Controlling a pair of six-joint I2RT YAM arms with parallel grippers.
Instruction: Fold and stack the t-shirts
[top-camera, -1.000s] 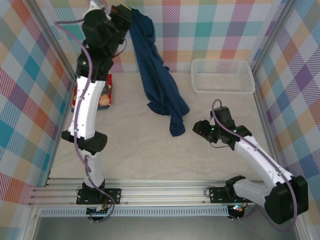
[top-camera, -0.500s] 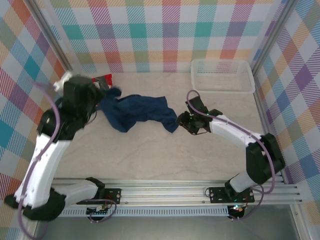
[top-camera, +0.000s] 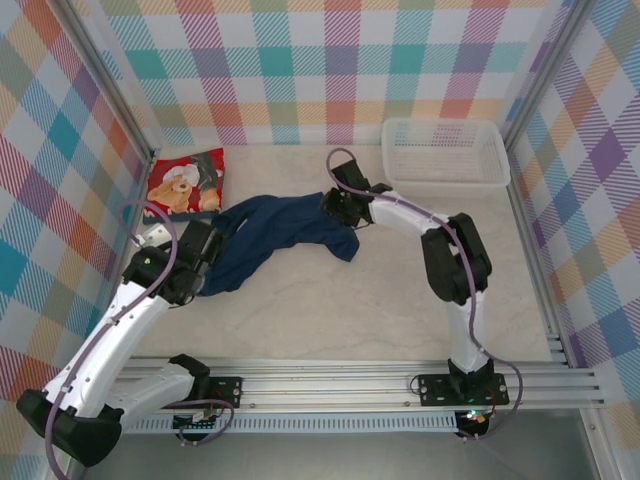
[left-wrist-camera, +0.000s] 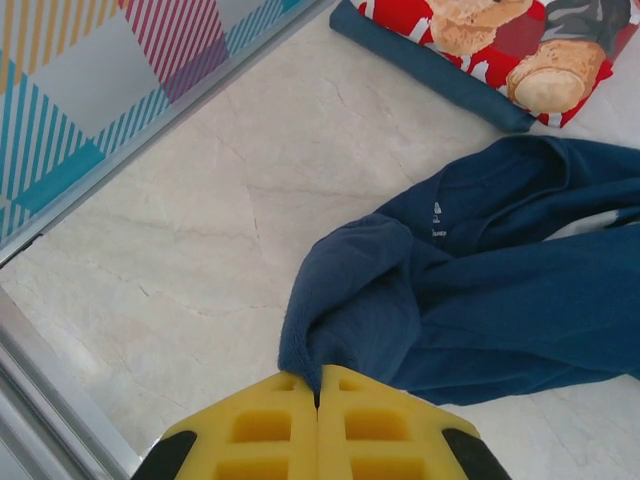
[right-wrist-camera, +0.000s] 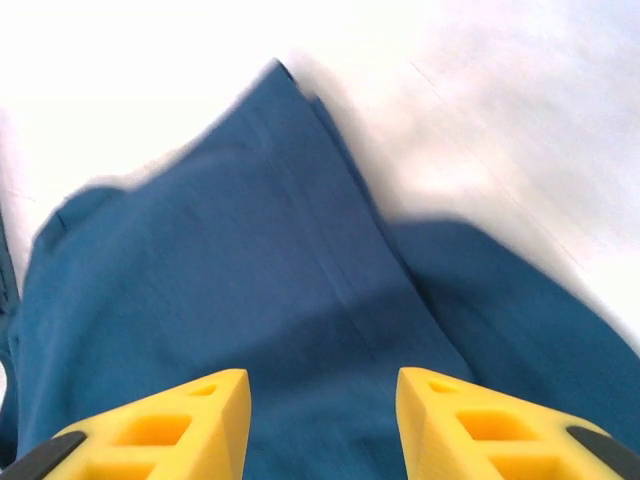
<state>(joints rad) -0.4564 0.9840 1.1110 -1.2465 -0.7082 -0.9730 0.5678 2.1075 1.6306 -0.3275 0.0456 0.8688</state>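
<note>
left gripper (left-wrist-camera: 318, 388) is clenched on the navy shirt (top-camera: 285, 225) at its near end, right gripper (right-wrist-camera: 320, 385) hangs released over the other, probably to spread it flat (red shirt (top-camera: 187, 180) sits folded by the tabletop (top-camera: 350, 300) far-left corner).

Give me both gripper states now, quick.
Left gripper: closed, pinching the navy t-shirt.
Right gripper: open above the navy t-shirt, holding nothing.

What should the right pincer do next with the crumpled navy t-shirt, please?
Probably lower the right pincer and close on the navy t-shirt beneath it: its jaws stand open over the cloth, while the left pincer is shut on the opposite end, so a second grip could spread it flat.
</note>
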